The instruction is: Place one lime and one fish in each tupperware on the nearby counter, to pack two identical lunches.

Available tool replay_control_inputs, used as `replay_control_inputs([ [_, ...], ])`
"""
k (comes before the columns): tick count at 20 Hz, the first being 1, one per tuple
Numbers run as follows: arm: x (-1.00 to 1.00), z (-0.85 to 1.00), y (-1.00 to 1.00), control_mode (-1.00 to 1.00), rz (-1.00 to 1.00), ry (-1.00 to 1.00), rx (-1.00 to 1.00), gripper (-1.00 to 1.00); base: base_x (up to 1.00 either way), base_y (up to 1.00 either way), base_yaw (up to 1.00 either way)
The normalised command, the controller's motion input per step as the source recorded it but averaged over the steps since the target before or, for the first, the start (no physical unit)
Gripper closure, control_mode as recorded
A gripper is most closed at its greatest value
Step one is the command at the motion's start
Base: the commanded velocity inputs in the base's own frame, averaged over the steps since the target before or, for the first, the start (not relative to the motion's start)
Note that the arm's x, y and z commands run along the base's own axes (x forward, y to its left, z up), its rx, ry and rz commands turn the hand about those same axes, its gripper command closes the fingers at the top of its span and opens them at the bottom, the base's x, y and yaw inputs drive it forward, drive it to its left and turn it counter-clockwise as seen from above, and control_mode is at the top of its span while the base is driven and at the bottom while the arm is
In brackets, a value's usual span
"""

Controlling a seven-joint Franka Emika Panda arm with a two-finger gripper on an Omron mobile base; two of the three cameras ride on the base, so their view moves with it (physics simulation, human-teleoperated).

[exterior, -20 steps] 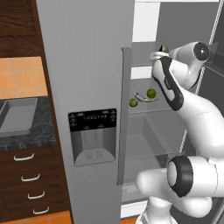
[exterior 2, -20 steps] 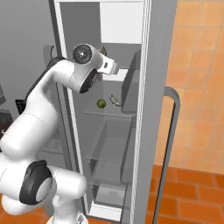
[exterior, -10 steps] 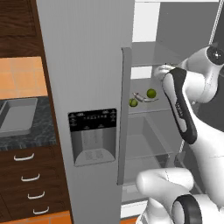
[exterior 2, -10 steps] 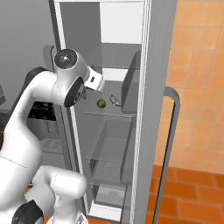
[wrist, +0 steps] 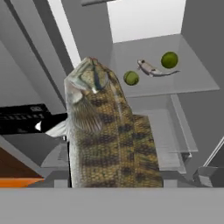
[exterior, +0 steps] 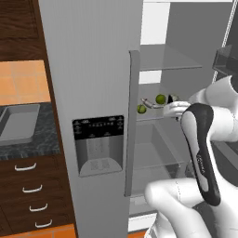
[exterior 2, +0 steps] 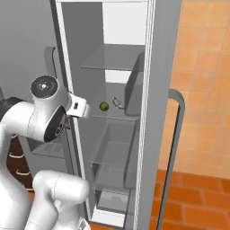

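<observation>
A brown scaled fish (wrist: 109,131) looms in the hand view, pinched in the jaws. Beyond it, a fridge shelf (wrist: 192,83) holds two limes (wrist: 169,60) (wrist: 131,78) flanking a second fish (wrist: 151,69). The left base view alone shows a tupperware (exterior: 18,122) on the counter (exterior: 35,146).

Domestic kitchen, computer-rendered. Fittings: tall grey refrigerator (exterior: 93,69) with ice-and-water dispenser panel (exterior: 98,144) and one door open on glass shelves (exterior 2: 112,117) holding limes (wrist: 169,60) and a fish (wrist: 151,68). Adjoining: dark marbled counter (exterior: 35,142) over brown drawers (exterior: 30,195) with curved silver handles, orange tiled wall (exterior 2: 204,67), orange-red tiled floor (exterior 2: 197,197).
</observation>
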Motion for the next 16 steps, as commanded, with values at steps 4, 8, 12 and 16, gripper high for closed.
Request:
replay_control_inputs([
  [4,-0.58,-0.35,0.09,-1.0,0.0,0.29,-0.15,1.0,0.0,0.0,0.0],
  [8,-0.59,-0.48,0.03,-1.0,0.0,0.23,-0.11,1.0,0.0,0.0,0.0],
  [12,-0.34,-0.45,-0.07,-1.0,0.0,0.05,-0.01,1.0,0.0,0.0,0.0],
  [16,-0.09,-0.1,-0.04,-1.0,0.0,0.01,0.0,1.0,0.0,0.0,0.0],
])
